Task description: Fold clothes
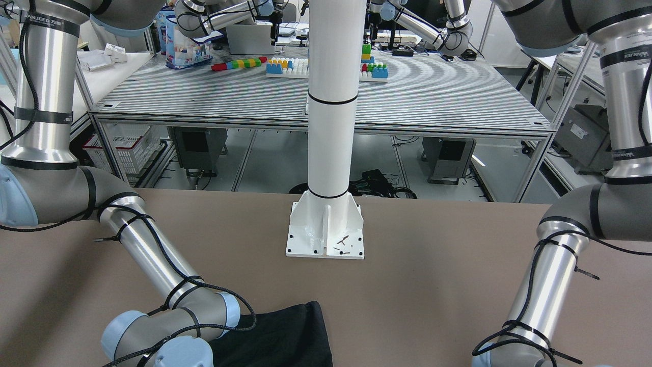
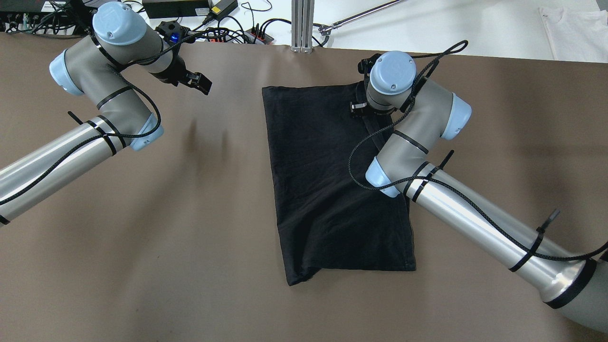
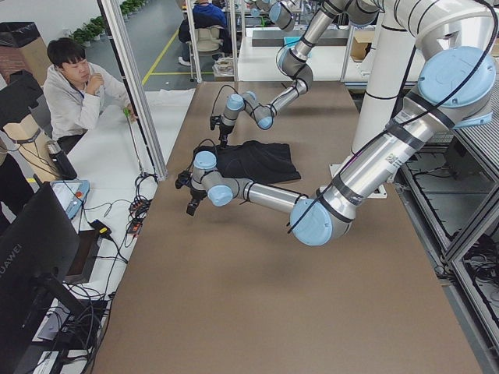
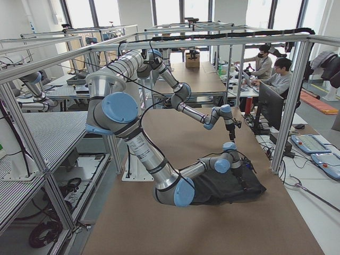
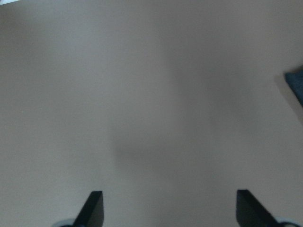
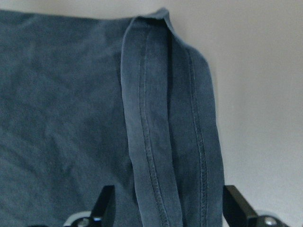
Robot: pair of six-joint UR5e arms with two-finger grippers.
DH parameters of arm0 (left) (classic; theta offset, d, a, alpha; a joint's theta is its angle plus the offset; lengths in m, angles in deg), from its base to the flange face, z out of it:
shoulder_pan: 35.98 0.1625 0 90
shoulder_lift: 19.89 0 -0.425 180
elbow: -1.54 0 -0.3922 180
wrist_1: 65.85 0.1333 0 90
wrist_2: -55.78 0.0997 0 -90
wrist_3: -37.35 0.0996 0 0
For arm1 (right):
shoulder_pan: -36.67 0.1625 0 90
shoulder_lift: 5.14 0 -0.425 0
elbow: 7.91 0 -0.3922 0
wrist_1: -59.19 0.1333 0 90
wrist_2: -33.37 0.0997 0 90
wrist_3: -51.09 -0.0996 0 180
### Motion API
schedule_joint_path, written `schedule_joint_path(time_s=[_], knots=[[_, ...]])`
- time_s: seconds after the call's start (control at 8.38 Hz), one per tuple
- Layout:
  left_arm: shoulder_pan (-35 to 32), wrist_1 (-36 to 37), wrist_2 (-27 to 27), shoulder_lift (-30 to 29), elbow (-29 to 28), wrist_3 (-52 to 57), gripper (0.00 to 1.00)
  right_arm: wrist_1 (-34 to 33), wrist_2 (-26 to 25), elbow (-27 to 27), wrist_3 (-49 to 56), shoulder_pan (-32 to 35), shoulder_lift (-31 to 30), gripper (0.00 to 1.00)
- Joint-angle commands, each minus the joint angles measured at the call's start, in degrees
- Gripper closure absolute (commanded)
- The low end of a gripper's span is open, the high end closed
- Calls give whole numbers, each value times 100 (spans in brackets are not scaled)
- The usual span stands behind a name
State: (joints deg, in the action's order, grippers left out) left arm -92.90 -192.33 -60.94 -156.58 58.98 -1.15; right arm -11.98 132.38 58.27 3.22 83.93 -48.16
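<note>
At upper centre of the overhead view, the right claw (image 6: 168, 201) straddles the cloth's (image 2: 332, 190) doubled hem (image 6: 151, 142), spread; the left claw (image 5: 168, 203) is spread too. Pinching one layer could skew the fold.

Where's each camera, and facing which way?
Front-facing: across table, facing white pillar; right arm view-left, left arm view-right.
Overhead: above table, looking down; both arms, black cloth.
Exterior left: table end; left arm near.
Exterior right: other end; right arm near.
Left wrist: bare table; open left claw.
Right wrist: cloth hem; open right claw.
Shared: cloth, overhead and right wrist.
</note>
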Motion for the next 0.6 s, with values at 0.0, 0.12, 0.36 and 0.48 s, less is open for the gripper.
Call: schedule_joint_path(time_s=[0.0, 0.12, 0.36, 0.48], knots=[[-4, 0, 0, -7, -5, -9, 0, -38, -13, 158, 189, -173, -303, 69], [-4, 0, 0, -7, -5, -9, 0, -247, 4, 271, 451, -173, -294, 69], [-4, 0, 0, -7, -5, -9, 0, -678, 4, 640, 717, -243, -390, 66], [5, 0, 0, -7, -14, 0, 0, -679, -13, 659, 787, -243, -417, 62]])
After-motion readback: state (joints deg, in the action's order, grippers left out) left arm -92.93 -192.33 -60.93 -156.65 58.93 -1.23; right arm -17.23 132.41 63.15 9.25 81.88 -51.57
